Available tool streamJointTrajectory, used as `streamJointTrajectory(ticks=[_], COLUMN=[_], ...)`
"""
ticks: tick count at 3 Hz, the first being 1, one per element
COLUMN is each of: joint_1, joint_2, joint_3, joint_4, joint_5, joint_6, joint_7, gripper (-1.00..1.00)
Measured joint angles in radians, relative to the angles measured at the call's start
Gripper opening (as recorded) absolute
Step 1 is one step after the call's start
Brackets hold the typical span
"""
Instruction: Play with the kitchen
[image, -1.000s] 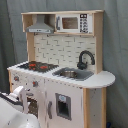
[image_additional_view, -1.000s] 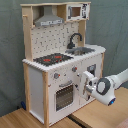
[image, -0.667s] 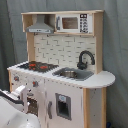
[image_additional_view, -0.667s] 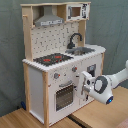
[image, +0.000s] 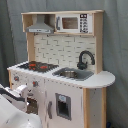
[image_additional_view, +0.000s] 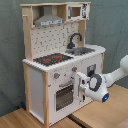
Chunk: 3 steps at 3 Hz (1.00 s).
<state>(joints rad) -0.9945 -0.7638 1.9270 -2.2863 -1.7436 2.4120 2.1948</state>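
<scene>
White kitchen (image_additional_view: 50, 75) front directly faces the end effector (image_additional_view: 81, 82).

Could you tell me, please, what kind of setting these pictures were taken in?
Probably a robot lab or test space, not a real kitchen: the toy play kitchen stands on a wooden table before a grey curtain, with a white robot arm reaching toward its front.

The large white and light-wood toy kitchen (image_additional_view: 60, 65) is showing matt painted panels with pale wood edging. Its grey hood (image: 41, 27) and sink (image: 73, 74) are looking like dull metal, its black curved faucet (image: 85, 58) is gleaming glossy. The wooden surface (image_additional_view: 107, 112) underneath is looking smooth.
</scene>
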Motion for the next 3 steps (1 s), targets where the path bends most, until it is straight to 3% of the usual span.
streamJointTrajectory(ticks=[2, 3], joint_1=[-0.004, -0.004], joint_2=[0.0, 0.0], joint_3=[-0.002, -0.002], joint_4=[0.028, 0.028], joint_5=[0.0, 0.0], joint_6=[0.008, 0.008], joint_7=[-0.174, -0.179], gripper=[1.0, -1.0])
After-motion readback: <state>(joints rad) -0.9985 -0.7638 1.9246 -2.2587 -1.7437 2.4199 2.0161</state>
